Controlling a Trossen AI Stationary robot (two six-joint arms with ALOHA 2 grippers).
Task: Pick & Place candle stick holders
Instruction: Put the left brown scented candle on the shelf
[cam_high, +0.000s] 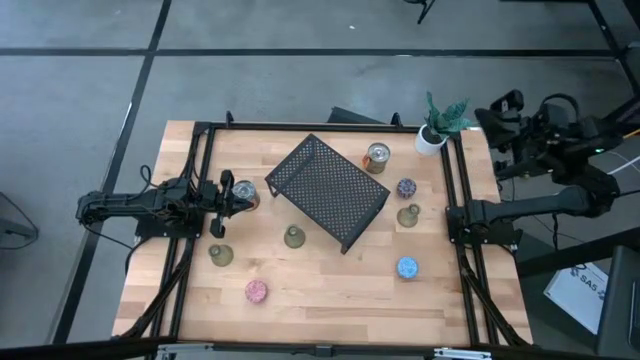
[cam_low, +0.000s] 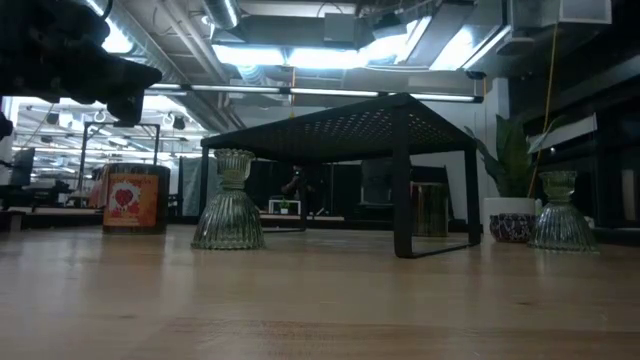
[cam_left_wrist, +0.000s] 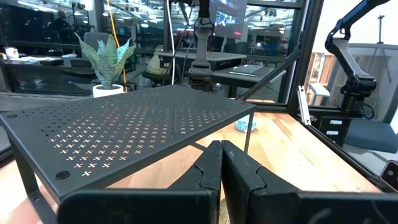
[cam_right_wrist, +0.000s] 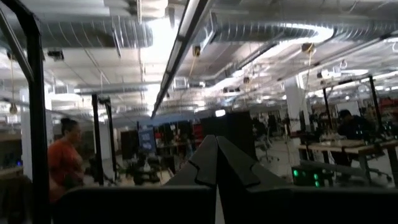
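Holders lie scattered over my counter (cam_high: 330, 290): the pink holder (cam_high: 256, 291) near the front, the blue holder (cam_high: 407, 268) toward the right, the purple holder (cam_high: 406, 188) beyond it, and olive-green holders (cam_high: 220, 255) around the black mesh rack (cam_high: 328, 190). My left tool (cam_high: 221, 196) hangs over the counter's left side, fingers (cam_left_wrist: 208, 174) pressed together on nothing, beside a red tin (cam_low: 131, 199) it partly hides from above. My right tool (cam_right_wrist: 216, 163), fingers also together, is raised off the counter's right edge, its wrist camera seeing only the room and a blurred person (cam_right_wrist: 62, 163). From table height, only two glassy green holders (cam_low: 229, 204) and the purple one show clearly; the rest are hidden.
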